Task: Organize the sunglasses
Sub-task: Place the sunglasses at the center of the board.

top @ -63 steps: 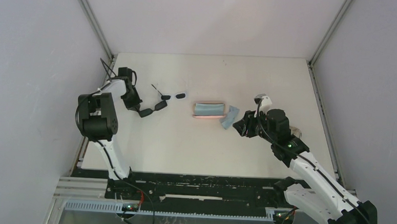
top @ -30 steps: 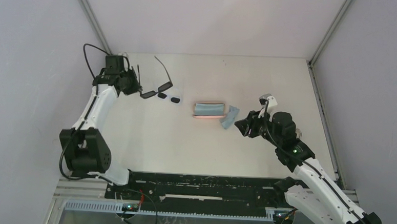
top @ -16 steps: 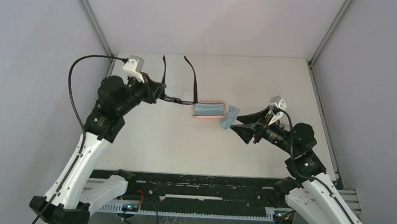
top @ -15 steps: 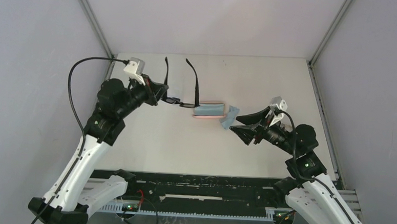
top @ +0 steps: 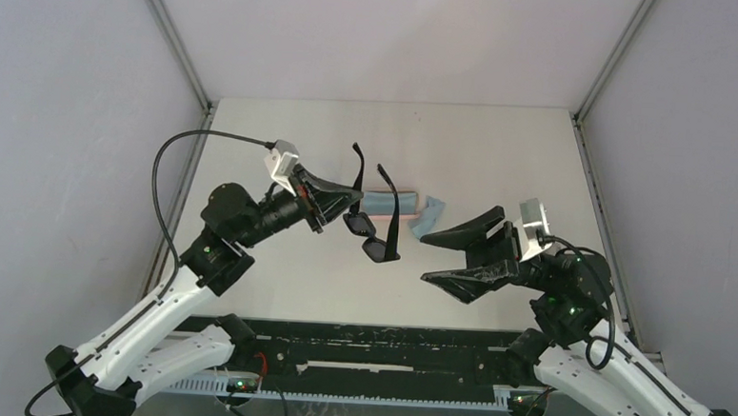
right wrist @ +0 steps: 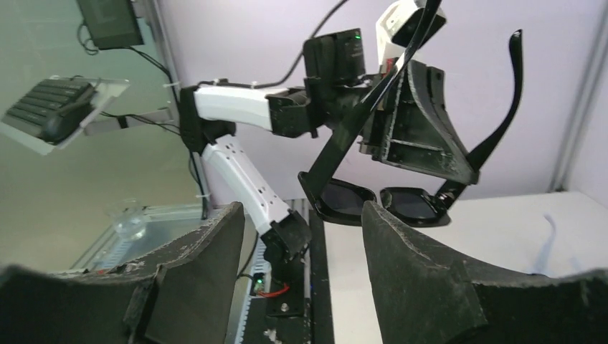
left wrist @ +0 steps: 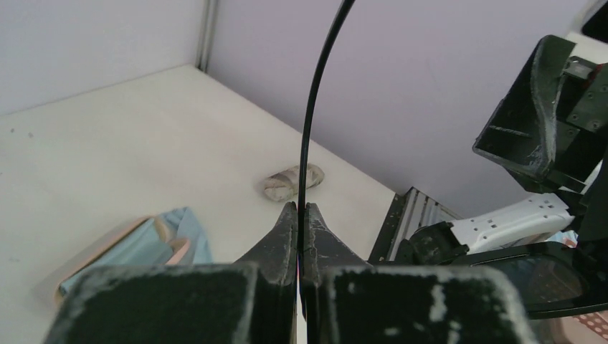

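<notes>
The black-framed sunglasses (top: 374, 250) hang in the air over the middle of the table, arms unfolded and pointing up. My left gripper (top: 349, 201) is shut on one thin black arm (left wrist: 307, 129) of them, fingers (left wrist: 283, 236) pressed flat together. My right gripper (top: 425, 258) stands open just right of the glasses, raised off the table and facing them. In the right wrist view the dark lenses (right wrist: 345, 203) sit just beyond the spread fingers (right wrist: 419, 272), nothing between them.
A pink case with a light-blue cloth in it (top: 411, 204) lies behind the glasses, with another blue cloth (top: 431, 216) beside it. A crumpled beige lump (left wrist: 292, 182) lies near the table's right edge. The table (top: 501, 158) is walled at left, back and right.
My left arm has lifted the black sunglasses from the far left and carried them toward the centre. My right gripper has risen off the table and opened wider, turning toward the glasses.
</notes>
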Available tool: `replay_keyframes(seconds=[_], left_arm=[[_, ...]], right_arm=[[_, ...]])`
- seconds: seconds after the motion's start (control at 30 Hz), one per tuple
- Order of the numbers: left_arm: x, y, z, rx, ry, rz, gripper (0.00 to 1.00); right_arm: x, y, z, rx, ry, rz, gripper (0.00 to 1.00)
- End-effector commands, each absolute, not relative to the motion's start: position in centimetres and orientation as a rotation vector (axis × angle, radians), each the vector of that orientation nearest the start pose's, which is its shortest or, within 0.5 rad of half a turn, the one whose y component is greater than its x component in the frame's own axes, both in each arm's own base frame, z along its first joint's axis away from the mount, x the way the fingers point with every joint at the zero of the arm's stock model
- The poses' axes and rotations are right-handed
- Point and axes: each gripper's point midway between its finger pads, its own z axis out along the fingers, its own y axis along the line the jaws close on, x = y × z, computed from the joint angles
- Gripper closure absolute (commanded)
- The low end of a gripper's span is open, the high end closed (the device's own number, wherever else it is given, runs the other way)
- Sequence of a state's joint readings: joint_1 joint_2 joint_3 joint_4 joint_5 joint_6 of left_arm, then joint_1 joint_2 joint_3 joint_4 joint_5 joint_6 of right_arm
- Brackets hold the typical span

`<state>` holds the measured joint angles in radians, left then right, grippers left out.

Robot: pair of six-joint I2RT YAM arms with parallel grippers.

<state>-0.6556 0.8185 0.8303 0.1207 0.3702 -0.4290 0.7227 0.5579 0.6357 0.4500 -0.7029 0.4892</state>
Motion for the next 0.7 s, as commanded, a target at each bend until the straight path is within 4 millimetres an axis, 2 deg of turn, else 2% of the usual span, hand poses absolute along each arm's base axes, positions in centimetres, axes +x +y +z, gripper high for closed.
replay_keyframes(seconds=[0.0,0.3,0.67], left_arm=[[18.6,-26.3,39.7,0.553,1.304,-1.217,1.0],[17.8,-27.4,39.0,0.636,1.294,-1.224,1.0],[18.1,-27.8,38.6,0.661,1.301,-1.21,1.0]], right_arm=[[7.1,24.7,42.5,-0.854,0.911,1.432,0.39],[7.4,26.7,42.5,-0.872,0.96,1.499,0.42],[6.4,28.0,42.1,-0.929,0.972,1.574,0.55]])
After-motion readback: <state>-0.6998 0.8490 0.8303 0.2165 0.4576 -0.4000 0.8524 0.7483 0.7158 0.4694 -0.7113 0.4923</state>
